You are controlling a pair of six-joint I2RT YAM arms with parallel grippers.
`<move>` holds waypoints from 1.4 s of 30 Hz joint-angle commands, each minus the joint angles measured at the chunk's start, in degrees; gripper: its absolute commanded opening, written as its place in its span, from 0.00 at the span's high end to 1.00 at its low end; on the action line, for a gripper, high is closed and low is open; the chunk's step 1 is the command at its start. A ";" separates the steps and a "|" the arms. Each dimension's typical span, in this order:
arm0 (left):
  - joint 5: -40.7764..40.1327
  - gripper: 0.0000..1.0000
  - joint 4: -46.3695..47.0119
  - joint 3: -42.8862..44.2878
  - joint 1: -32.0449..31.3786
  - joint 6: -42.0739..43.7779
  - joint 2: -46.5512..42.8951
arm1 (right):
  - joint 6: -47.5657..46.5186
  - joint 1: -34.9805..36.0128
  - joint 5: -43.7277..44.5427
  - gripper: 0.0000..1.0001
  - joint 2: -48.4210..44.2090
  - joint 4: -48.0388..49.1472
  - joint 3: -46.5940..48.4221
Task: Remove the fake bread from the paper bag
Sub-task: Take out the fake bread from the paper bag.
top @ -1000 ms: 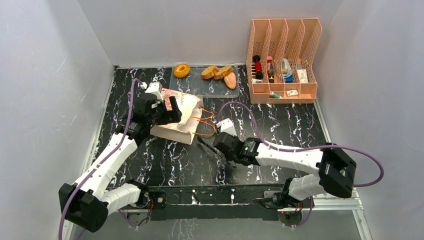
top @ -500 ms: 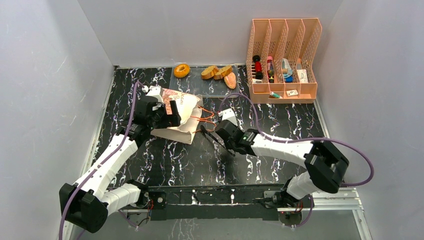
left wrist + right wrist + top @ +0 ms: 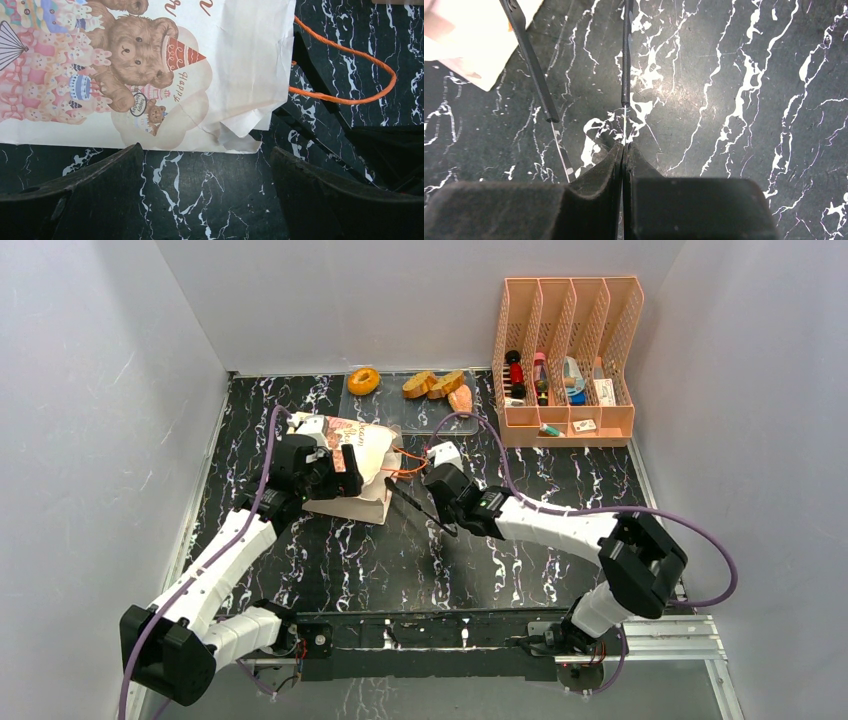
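The paper bag [image 3: 360, 468] lies flat on the black marble table, its teddy-bear print [image 3: 135, 50] facing up and its orange cord handles [image 3: 350, 75] trailing right. My left gripper [image 3: 338, 466] hovers open over the bag's near edge [image 3: 205, 150], holding nothing. My right gripper [image 3: 443, 517] is just right of the handles, shut [image 3: 624, 147] on a thin black two-armed tool [image 3: 625, 55] that points at the bag. Fake bread lies at the back: a ring doughnut [image 3: 363, 380], brown slices [image 3: 432, 385] and a peach-coloured piece [image 3: 461, 400]. What is inside the bag is hidden.
The bread pieces rest on a clear plastic tray [image 3: 400, 412] against the back wall. A pink file organiser [image 3: 565, 360] with small items stands at the back right. Grey walls close in the left, back and right sides.
My right arm has carried the black tool up and left, close to the bag's handles. The left gripper and the bag have shifted only slightly.
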 commanded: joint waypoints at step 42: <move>-49.71 0.02 10.64 5.14 -22.86 10.92 22.58 | -8.71 -5.15 -8.09 1.00 8.29 31.32 -2.29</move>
